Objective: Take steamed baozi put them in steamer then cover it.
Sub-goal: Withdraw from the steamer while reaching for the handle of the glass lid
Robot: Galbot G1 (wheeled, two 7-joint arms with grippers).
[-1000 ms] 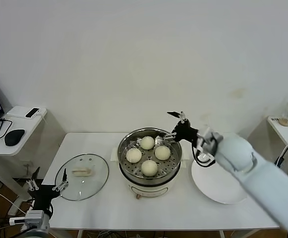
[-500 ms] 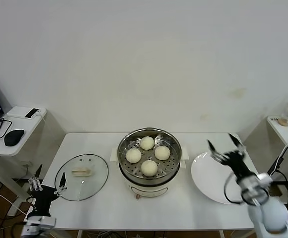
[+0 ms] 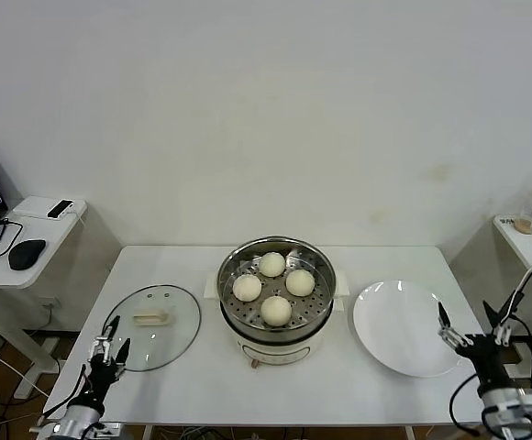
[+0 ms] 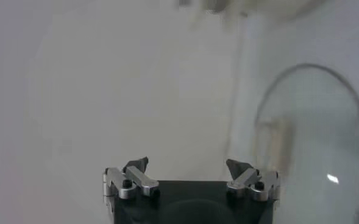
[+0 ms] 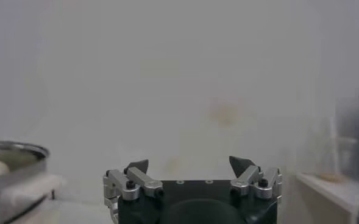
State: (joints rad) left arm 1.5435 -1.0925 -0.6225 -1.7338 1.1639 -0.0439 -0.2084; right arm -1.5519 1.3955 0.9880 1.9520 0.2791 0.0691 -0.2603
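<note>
The steamer (image 3: pixel 328 277) stands uncovered in the middle of the table, and several cream-white baozi (image 3: pixel 276 311) rest on its perforated tray. To its left the glass cover (image 3: pixel 151 325) lies flat on the table, its oblong handle (image 3: pixel 151 319) facing up. My left gripper (image 3: pixel 110 347) is open and empty, low at the table's front left corner just in front of the cover. The left wrist view shows the cover (image 4: pixel 316 140) beyond this gripper (image 4: pixel 187 165). At the front right corner my right gripper (image 3: pixel 475 323) hangs open and empty beside the plate, far from the steamer (image 5: pixel 11 152).
A flat white plate (image 3: pixel 404 327) lies right of the steamer, with nothing on it. A side desk (image 3: pixel 27 240) with a mouse and a phone stands to the left. A small shelf (image 3: pixel 527 240) stands at the far right. The white wall rises behind the table (image 3: pixel 339 385).
My right arm has pulled back from the steamer's far right rim, swung over the plate and dropped to the front right corner. The left gripper has dropped a little and turned.
</note>
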